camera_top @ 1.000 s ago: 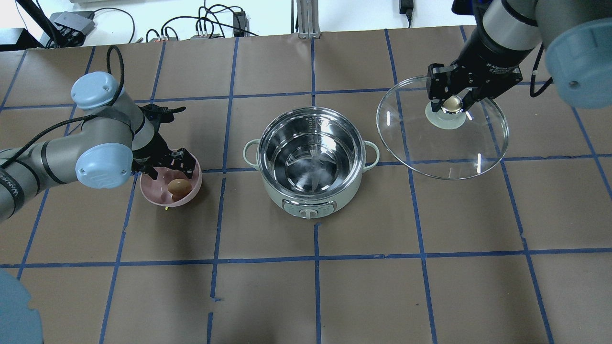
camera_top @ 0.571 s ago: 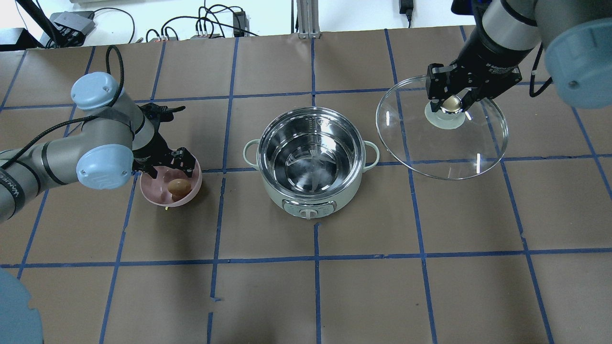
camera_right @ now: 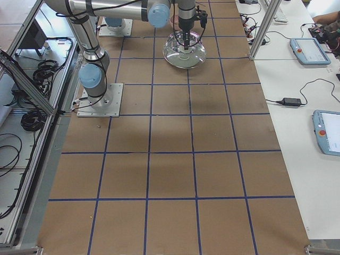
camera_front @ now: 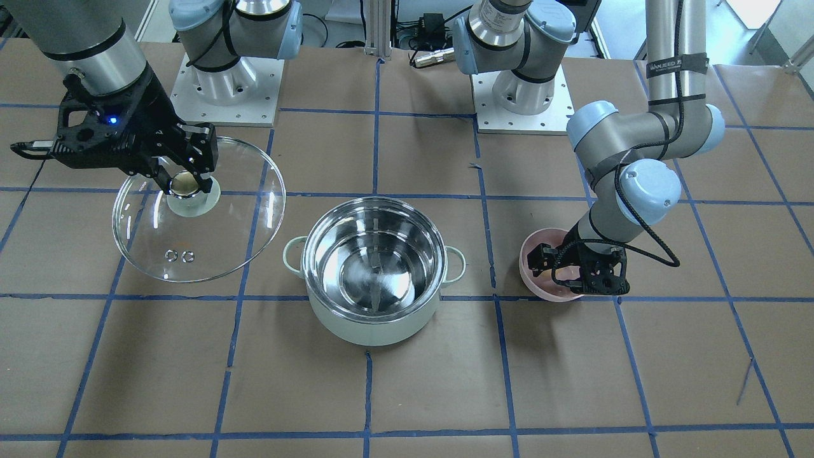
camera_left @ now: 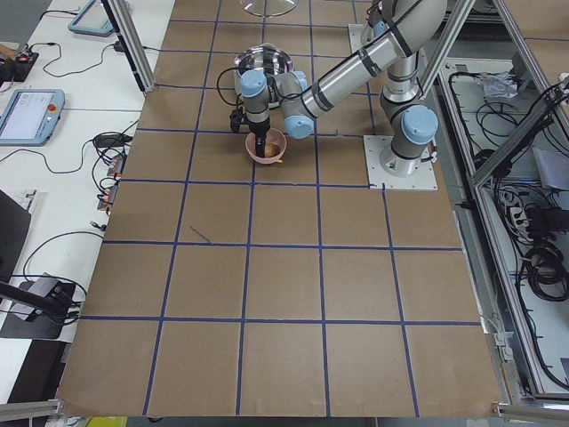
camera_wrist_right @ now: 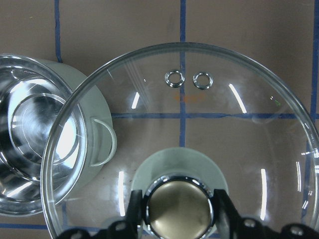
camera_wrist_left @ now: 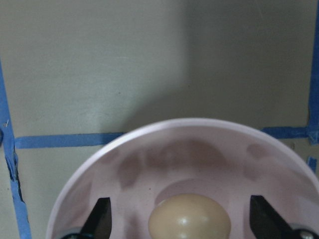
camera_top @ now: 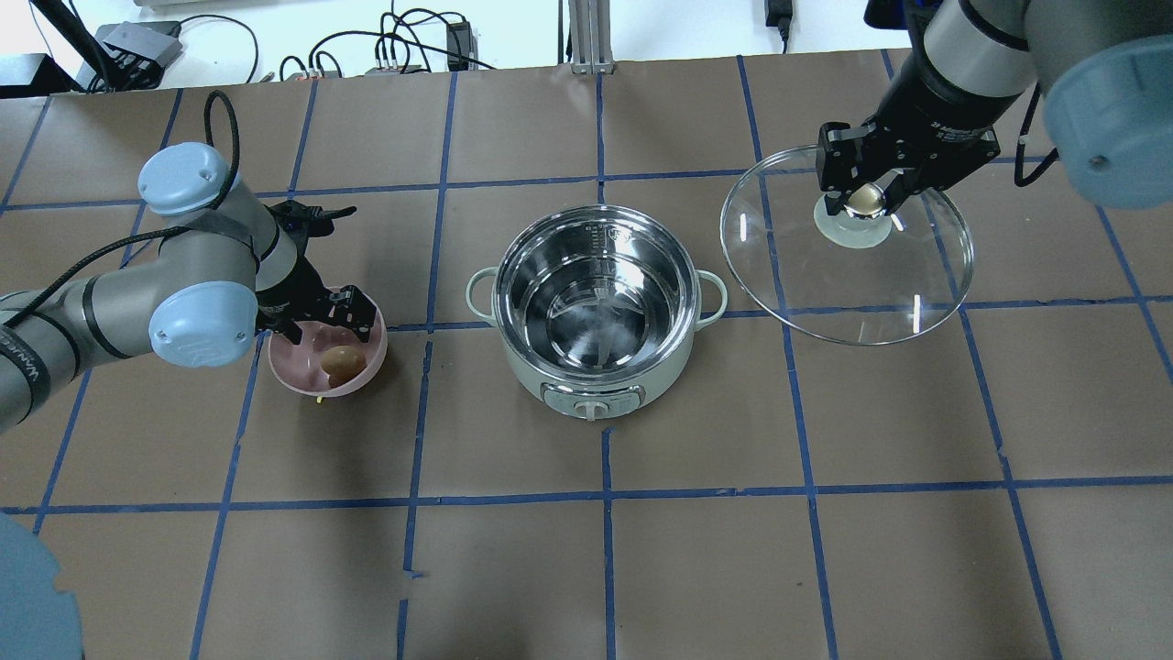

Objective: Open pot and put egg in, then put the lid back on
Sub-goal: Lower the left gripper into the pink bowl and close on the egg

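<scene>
Three task items and two tools, listed as they stand.

1. Pot (camera_front: 372, 327): upright at the middle of the surface (camera_top: 513, 568), uncovered, with nothing in the steel interior. It is stiff and likely the heaviest piece. It needs no handling now.

2. Lid (camera_top: 848, 275): off the pot, out to the robot's right, with the gold-beige knob (camera_wrist_right: 178, 209) uppermost. Right tool (camera_top: 865, 194) is clamped on that knob, one finger each side. The rim hangs clear of the surface. Being glass, it is rigid, breakable, smooth and probably weighty for its size. The knob is the only sensible hold. A wide dome carried from its centre may tilt, so it wants lowering level onto the pot rim.

3. Egg (camera_top: 343, 360): lying in the pink bowl (camera_top: 293, 367), well apart from the pot on the robot's left. Left tool (camera_top: 330, 332) is down inside the bowl and spread wide, with a finger on either side of the egg and neither touching it. The egg is light, hard-shelled but brittle, and rounded, so apt to roll or slip out. It is judged best taken across its middle with gentle pressure, then set low into the pot rather than dropped on steel.
</scene>
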Controlling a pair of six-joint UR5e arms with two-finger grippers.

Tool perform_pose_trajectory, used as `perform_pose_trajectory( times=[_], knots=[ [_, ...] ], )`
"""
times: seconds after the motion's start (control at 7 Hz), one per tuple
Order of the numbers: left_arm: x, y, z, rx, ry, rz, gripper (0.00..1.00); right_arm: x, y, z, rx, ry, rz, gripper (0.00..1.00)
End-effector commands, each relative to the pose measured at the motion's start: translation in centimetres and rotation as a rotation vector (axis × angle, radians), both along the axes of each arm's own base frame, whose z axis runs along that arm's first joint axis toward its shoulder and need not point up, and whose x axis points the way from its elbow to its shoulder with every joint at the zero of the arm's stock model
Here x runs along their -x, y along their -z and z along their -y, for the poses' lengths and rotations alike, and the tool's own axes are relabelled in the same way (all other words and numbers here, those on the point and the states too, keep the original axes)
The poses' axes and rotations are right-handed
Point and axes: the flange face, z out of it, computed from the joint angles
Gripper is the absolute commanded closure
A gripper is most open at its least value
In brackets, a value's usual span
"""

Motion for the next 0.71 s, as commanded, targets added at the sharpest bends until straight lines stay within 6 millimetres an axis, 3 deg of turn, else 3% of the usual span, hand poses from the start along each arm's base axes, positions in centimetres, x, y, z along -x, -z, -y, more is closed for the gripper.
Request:
perform_pose_trajectory(
  times=[0.0, 0.57],
  knots=[
    [-0.15, -0.02, 0.0, -0.003, 0.0, 0.014, 0.01, 0.0, 0.0, 0.0, 0.0, 0.0, 0.0, 0.61],
    [0.25, 0.38, -1.0, -0.018, -0.002, 0.01, 0.01, 0.0, 0.0, 0.0, 0.0, 0.0, 0.0, 0.61]
  ],
)
